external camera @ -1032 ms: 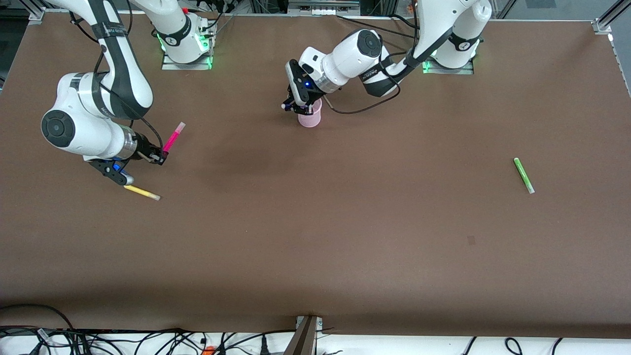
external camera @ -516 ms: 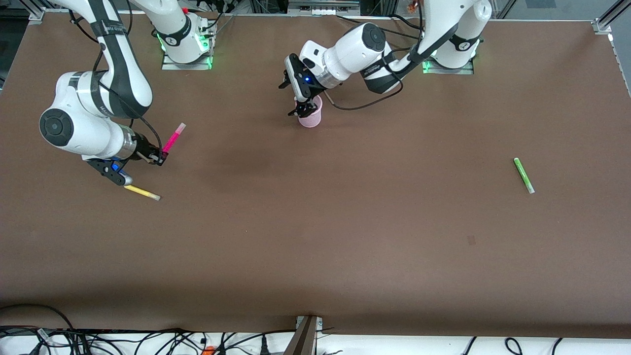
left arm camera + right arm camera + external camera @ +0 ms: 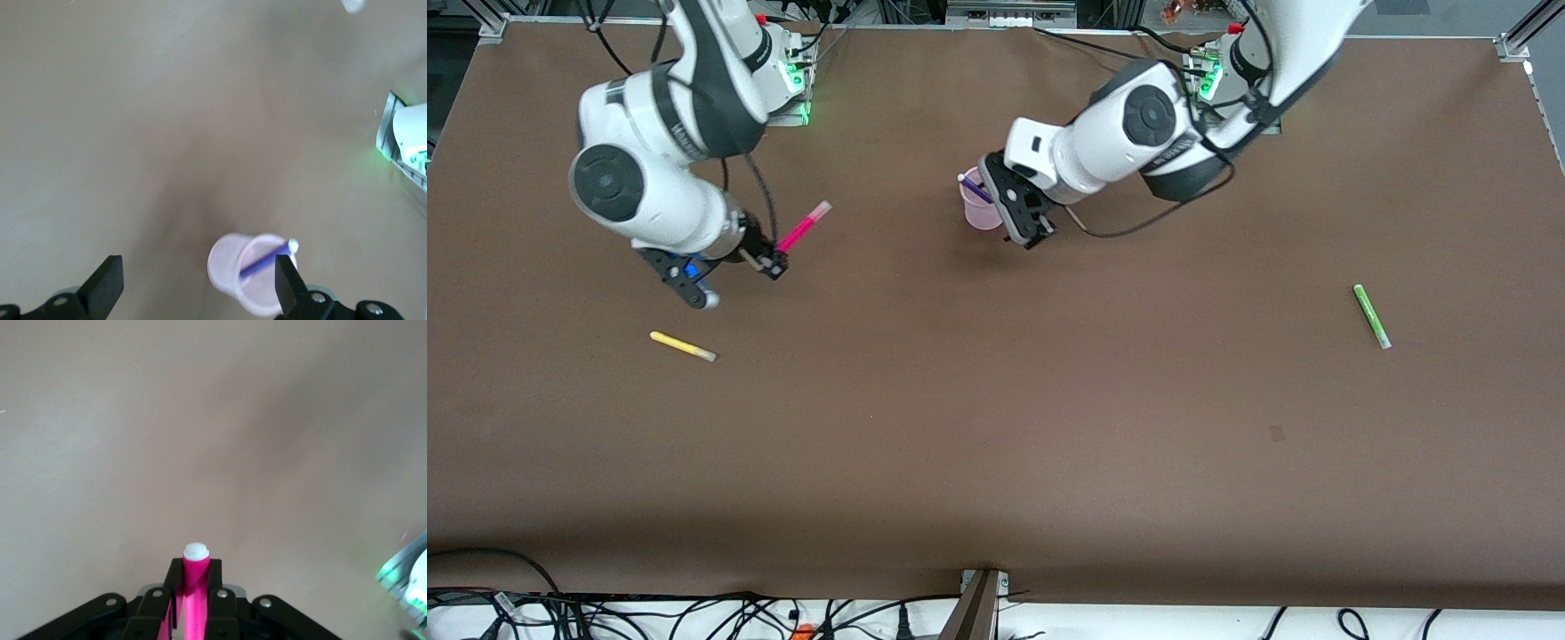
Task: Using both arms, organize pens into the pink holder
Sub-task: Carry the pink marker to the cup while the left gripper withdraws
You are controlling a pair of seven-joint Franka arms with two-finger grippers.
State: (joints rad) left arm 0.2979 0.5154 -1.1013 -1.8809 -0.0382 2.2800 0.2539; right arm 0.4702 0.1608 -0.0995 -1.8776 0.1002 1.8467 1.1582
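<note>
The pink holder (image 3: pixel 983 213) (image 3: pixel 248 275) stands upright on the table between the two arm bases. A dark purple pen (image 3: pixel 975 188) (image 3: pixel 265 260) leans inside it, pale tip up. My left gripper (image 3: pixel 1035 233) (image 3: pixel 197 288) hangs open and empty over the table just beside the holder, toward the left arm's end. My right gripper (image 3: pixel 775 263) (image 3: pixel 195 571) is shut on the magenta pen (image 3: pixel 804 228) (image 3: pixel 195 588), held up in the air toward the right arm's end. A yellow pen (image 3: pixel 683 347) and a green pen (image 3: pixel 1371 316) lie flat on the table.
The brown table (image 3: pixel 996 427) carries only the pens and holder. The yellow pen lies nearer the front camera than my right gripper's spot; the green pen lies toward the left arm's end. Cables run along the front edge (image 3: pixel 694 613).
My left gripper opened, let the purple pen drop into the holder and drew off beside it. My right arm rose and carried the magenta pen toward the holder.
</note>
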